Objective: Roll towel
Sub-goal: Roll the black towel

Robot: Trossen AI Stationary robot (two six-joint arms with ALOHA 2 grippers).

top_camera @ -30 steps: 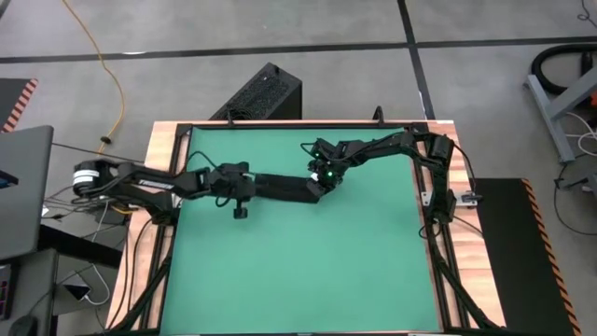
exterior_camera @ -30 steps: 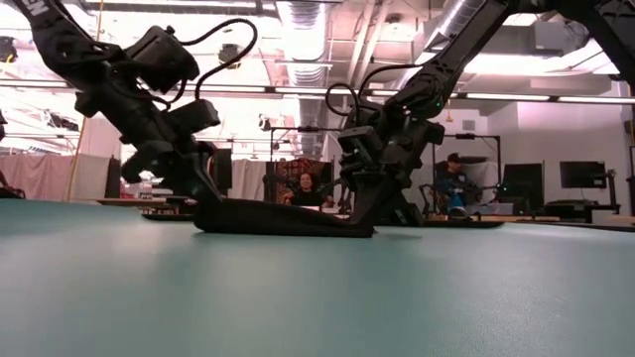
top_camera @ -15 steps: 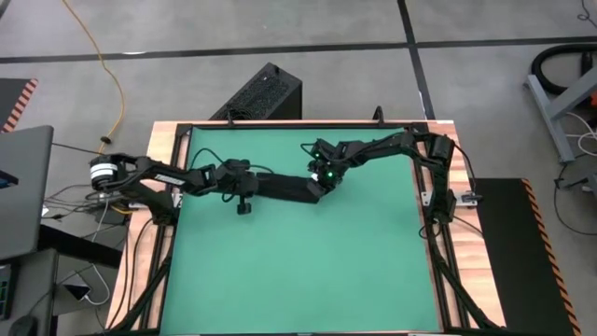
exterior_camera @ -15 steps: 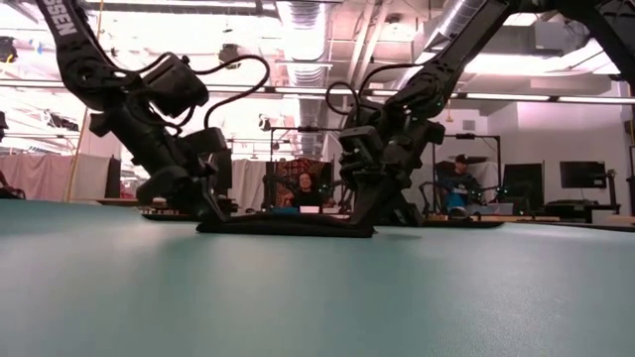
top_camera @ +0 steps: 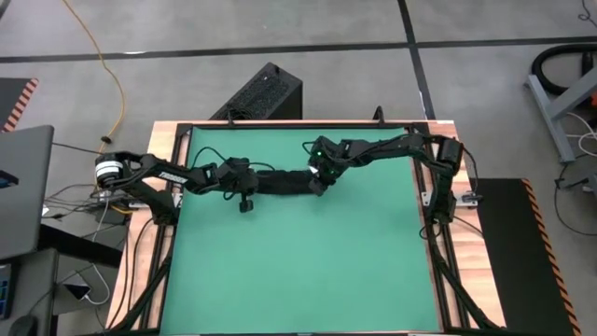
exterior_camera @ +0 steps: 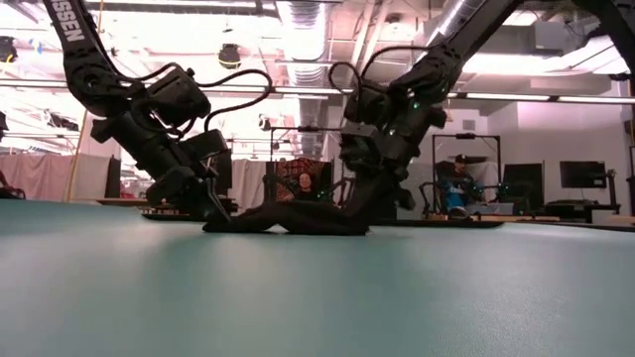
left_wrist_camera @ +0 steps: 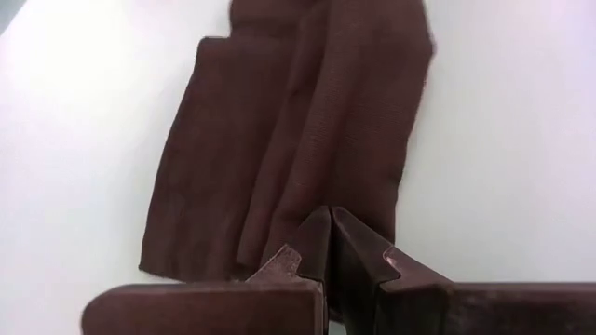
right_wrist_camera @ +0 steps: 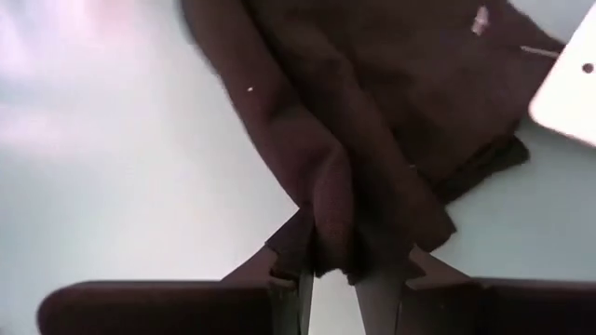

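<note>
Just soft, creased black towel (top_camera: 280, 181)

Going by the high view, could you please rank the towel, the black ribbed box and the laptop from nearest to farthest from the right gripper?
From the right gripper:
1. Towel: in its fingers, mid-table.
2. Black ribbed box: on the floor beyond the table's far edge.
3. Laptop: off the table's left side.

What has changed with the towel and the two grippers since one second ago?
The towel has moved toward the far edge of the table and is now bunched, no longer a flat strip. The left gripper moved down, still shut at the towel's end. The right gripper moved back and has widened, with a fold of cloth between its fingers. Both arms stay low at the towel's two ends.
</note>
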